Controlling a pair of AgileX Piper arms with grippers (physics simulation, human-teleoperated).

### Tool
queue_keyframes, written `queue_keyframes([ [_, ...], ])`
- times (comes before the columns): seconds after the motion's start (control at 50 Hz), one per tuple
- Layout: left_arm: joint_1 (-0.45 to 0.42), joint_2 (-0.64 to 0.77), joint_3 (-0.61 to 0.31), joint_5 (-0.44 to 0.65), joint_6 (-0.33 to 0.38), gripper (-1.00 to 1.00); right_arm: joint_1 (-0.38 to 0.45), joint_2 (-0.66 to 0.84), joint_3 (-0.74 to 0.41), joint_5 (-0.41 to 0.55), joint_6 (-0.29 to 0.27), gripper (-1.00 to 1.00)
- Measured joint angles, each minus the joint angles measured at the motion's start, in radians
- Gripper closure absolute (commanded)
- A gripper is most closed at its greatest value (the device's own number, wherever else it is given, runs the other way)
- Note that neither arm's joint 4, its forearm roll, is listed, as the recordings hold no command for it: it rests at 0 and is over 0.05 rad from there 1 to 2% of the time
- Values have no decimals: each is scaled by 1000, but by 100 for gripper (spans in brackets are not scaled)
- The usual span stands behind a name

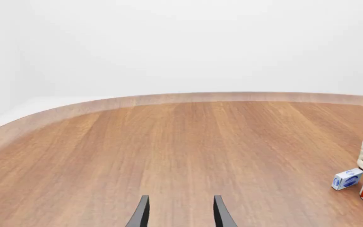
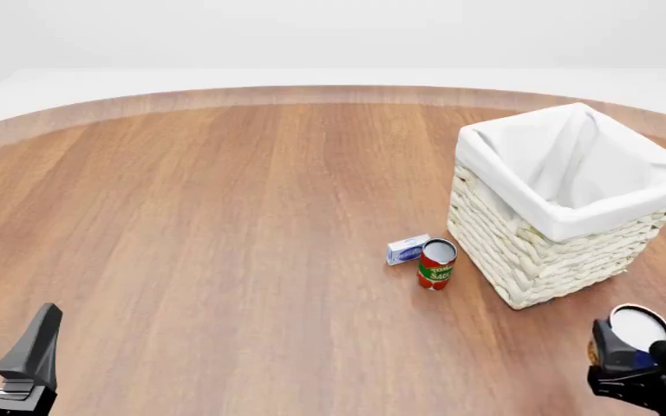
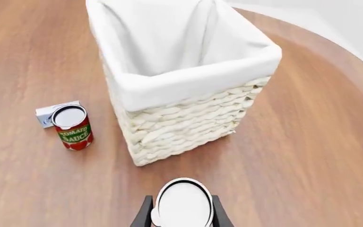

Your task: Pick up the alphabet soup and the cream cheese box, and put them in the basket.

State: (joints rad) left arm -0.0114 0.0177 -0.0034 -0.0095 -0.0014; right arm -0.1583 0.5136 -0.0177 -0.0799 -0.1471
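The alphabet soup (image 2: 637, 329) shows its pale round top and a bit of blue label at the near right, with my right gripper (image 2: 645, 354) shut on it, in front of the basket. In the right wrist view the alphabet soup (image 3: 183, 203) sits between the dark fingers (image 3: 145, 213). The cream-white wicker basket (image 2: 553, 251) with a white liner stands at the right. The small light blue and white cream cheese box (image 2: 408, 250) lies just left of the basket. My left gripper (image 2: 3, 342) stands open at the near left with nothing in it, far from everything.
A red and green labelled can (image 2: 436, 264) stands upright between the cream cheese box and the basket wall, touching or nearly touching the box. The round wooden table's far edge (image 2: 310, 90) curves behind.
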Motion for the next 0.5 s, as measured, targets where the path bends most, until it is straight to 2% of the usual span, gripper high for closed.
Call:
queue_keyframes([
  [0.32,0,0,0,0,0,-100,-26,-295,-127,324,-12,100],
  [0.5,0,0,0,0,0,-100,-31,-381,-229,444,-12,100],
])
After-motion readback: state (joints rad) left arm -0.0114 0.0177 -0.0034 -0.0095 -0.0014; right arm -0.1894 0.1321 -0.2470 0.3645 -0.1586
